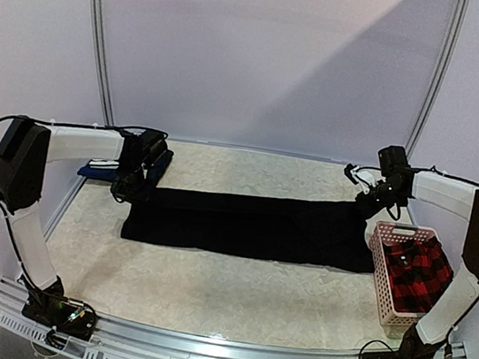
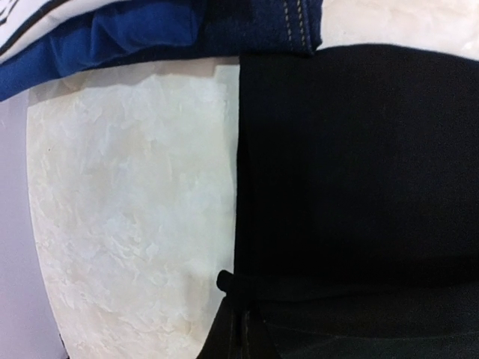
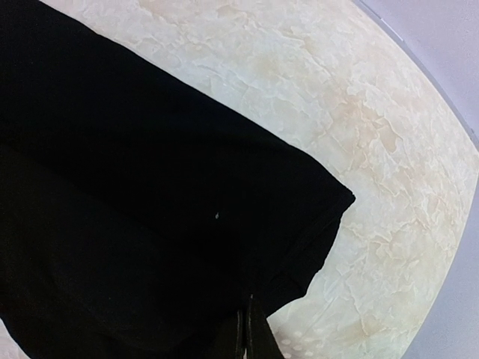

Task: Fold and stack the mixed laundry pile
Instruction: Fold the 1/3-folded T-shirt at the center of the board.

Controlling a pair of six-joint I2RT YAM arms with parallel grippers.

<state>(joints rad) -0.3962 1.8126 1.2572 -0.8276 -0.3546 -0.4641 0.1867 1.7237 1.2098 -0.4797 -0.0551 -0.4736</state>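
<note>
The large black trousers lie as a long flat strip across the middle of the table. My left gripper is at their far left corner, and in the left wrist view the gripper is shut on the trousers' edge. My right gripper is at the far right corner, and in the right wrist view the gripper is shut on the trousers. A navy piece and a striped top lie stacked behind the left gripper. The red-black plaid shirt sits in the basket.
The pink slotted basket stands at the right edge, close to the trousers' right end. The folded stack is at the far left. The cream table ends in a metal rail at the near edge.
</note>
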